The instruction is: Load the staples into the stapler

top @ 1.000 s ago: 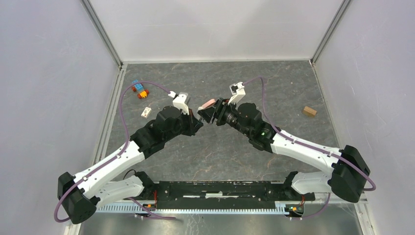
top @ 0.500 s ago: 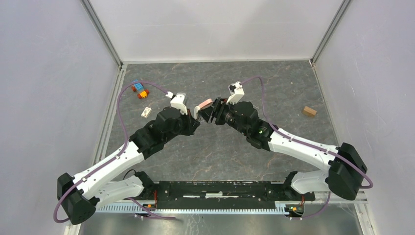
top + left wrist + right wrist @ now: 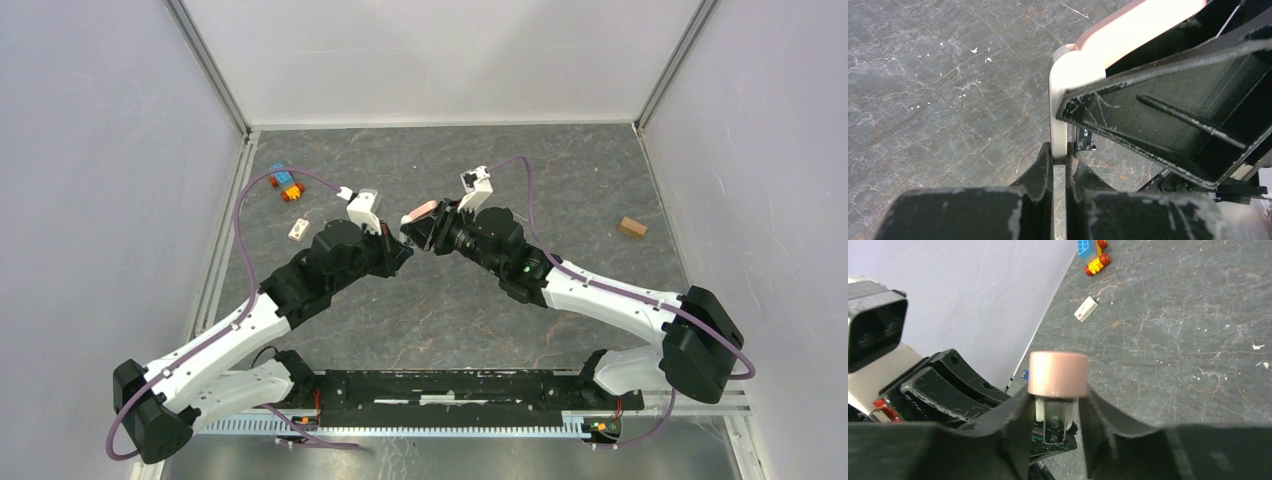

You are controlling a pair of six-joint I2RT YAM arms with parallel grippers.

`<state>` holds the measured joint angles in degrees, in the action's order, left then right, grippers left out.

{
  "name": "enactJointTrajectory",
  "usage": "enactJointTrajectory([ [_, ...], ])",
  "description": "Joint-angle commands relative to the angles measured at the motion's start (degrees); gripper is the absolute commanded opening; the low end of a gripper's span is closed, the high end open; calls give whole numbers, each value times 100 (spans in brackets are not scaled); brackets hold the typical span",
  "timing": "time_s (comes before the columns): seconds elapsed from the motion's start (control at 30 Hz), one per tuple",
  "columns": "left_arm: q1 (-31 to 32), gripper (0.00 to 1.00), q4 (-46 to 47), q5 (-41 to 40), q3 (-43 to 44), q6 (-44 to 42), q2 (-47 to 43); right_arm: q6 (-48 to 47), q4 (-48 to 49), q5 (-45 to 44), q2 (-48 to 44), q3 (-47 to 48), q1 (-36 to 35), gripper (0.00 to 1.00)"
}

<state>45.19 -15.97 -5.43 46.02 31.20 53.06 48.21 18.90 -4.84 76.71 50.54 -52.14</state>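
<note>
The stapler (image 3: 419, 211), pink on top and white beneath, hangs above the table (image 3: 450, 300), caught between both pincers where they meet. The left pincer (image 3: 1059, 154) is squeezed narrow, its fingers nipping the thin lower edge of the stapler's white end, which rises straight up from the tips. A bit of bright metal (image 3: 1086, 141) shows just beside that edge, on the right pincer's side. The right pincer (image 3: 1057, 392) stands about a third open, its fingers pressed to either side of the stapler, the rounded pink end poking out just past the tips. Beyond the left pincer on its outer side, a small white box (image 3: 297, 229) lies on the table, with toy bricks (image 3: 287, 185) farther out. A brown block (image 3: 631, 227) sits well apart, behind the right pincer.
</note>
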Motion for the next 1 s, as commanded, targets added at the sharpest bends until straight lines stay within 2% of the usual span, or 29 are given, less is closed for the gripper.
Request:
enactJointTrajectory([
  [0.0, 25, 2, 386, 222, -136, 5, -143, -88, 303, -69, -7, 87, -24, 37],
  [0.07, 25, 2, 381, 219, -135, -11, -156, -220, 292, -95, -11, 96, -21, 25],
  [0.1, 25, 7, 353, 199, -129, -17, -169, -300, 276, -113, -22, 103, -22, 20],
  [0.13, 29, 16, 297, 148, -111, -18, -173, -381, 230, -162, -43, 96, -26, 17],
  [0.2, 25, 41, 157, 0, -71, -20, -190, -488, 156, -303, -100, 49, -20, 15],
  [0.23, 25, 59, 80, -82, -54, -18, -195, -572, 118, -373, -148, -1, -11, 15],
  [0.3, 27, 81, -110, -234, -13, -64, -200, -718, -70, -553, -238, -88, 49, 14],
  [0.4, 32, 99, -496, -516, 78, -185, -243, -981, -431, -623, -371, -270, 331, 14],
  [0.53, 25, 100, -916, -997, 55, -245, -362, -1790, -1439, -675, -273, -253, 1059, 15],
  [0.7, 27, 100, -803, -1184, -354, -218, -550, -2777, -2561, -1260, 455, -71, 1767, 16],
  [0.97, 16, 100, -1414, -2108, -497, 273, -696, -2991, -3482, -1419, 1583, 599, 2296, 18],
])
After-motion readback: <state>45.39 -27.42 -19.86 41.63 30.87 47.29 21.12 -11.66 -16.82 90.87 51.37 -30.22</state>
